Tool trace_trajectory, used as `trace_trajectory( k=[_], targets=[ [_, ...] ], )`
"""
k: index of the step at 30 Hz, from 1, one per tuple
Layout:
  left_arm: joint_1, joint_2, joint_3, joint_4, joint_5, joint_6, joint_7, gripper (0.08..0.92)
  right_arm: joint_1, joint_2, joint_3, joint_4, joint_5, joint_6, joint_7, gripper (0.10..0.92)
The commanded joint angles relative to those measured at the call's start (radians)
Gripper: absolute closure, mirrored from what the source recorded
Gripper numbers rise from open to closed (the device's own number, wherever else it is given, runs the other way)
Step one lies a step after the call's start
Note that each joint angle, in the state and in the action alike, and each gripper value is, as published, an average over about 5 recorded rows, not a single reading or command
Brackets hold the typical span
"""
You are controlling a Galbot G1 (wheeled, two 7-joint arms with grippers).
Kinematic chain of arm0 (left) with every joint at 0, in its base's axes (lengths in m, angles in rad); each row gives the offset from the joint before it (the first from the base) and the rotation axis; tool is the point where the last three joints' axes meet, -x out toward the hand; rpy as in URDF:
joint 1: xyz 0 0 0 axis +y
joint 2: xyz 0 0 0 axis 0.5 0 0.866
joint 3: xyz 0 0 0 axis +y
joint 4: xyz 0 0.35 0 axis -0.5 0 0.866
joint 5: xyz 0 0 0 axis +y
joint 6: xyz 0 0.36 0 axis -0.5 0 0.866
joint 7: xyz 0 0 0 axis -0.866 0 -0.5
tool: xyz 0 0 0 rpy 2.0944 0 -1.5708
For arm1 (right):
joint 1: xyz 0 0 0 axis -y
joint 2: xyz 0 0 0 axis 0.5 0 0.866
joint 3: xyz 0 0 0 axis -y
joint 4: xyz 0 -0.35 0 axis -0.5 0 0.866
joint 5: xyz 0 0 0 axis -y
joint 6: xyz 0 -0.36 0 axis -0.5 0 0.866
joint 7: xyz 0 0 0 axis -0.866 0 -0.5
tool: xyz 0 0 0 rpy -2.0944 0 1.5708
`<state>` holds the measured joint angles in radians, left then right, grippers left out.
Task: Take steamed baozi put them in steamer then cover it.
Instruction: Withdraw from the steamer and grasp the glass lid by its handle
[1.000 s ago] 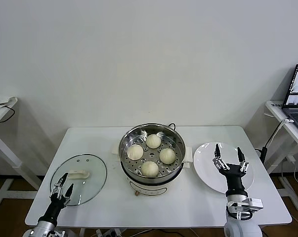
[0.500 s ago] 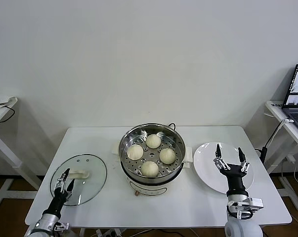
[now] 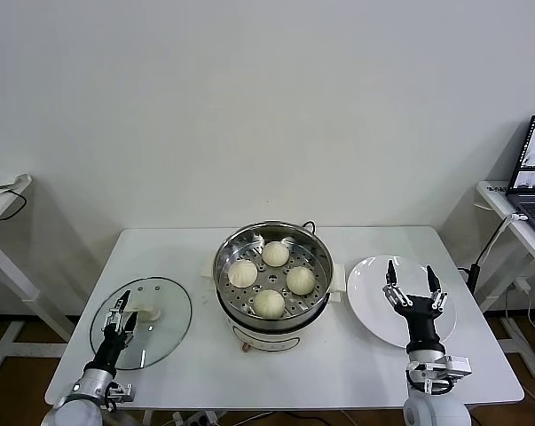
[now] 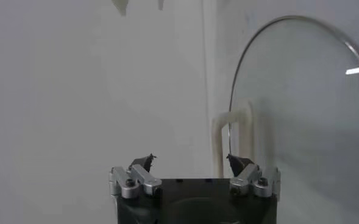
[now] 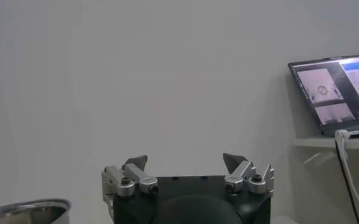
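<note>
I see the white bench (image 3: pixel 178 248) carrying the steamer (image 3: pixel 273 277) at its centre, uncovered, with all four steamed baozi (image 3: pixel 269 303) sitting on its perforated tray. On my left the cover (image 3: pixel 165 324) lies flat on the bench, its white handle up. The white plate (image 3: pixel 369 306) lies to the right of the steamer. My left gripper (image 3: pixel 121 311) hovers over the cover near its handle, jaws released. My right gripper (image 3: pixel 413 286) hangs above the plate, jaws spread, holding nothing.

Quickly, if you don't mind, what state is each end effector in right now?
Left end effector: open, holding nothing, over the cover.
Right end effector: open, holding nothing, above the white plate.
</note>
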<state>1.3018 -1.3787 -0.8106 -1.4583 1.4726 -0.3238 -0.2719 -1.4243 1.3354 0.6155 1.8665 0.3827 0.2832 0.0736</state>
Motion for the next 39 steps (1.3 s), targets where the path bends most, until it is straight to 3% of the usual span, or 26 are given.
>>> trace_trajectory(
  k=[1, 23, 34, 39],
  targets=[
    [-0.044, -0.005, 0.003, 0.041, 0.020, 0.010, -0.004, 0.177, 0.000, 0.000, -0.001, -0.004, -0.003, 0.004, -0.001, 0.203],
    [-0.071, -0.013, 0.018, 0.066, 0.020, 0.026, -0.010, 0.186, -0.004, 0.002, -0.009, -0.021, -0.023, 0.025, -0.003, 0.203],
    [-0.082, -0.017, 0.022, 0.094, 0.020, 0.020, -0.017, 0.476, -0.005, 0.001, -0.010, -0.026, -0.028, 0.030, -0.003, 0.203],
    [-0.071, -0.020, 0.017, 0.046, 0.019, 0.020, -0.023, 0.623, -0.003, 0.000, -0.010, -0.026, -0.028, 0.031, -0.002, 0.203]
  ],
)
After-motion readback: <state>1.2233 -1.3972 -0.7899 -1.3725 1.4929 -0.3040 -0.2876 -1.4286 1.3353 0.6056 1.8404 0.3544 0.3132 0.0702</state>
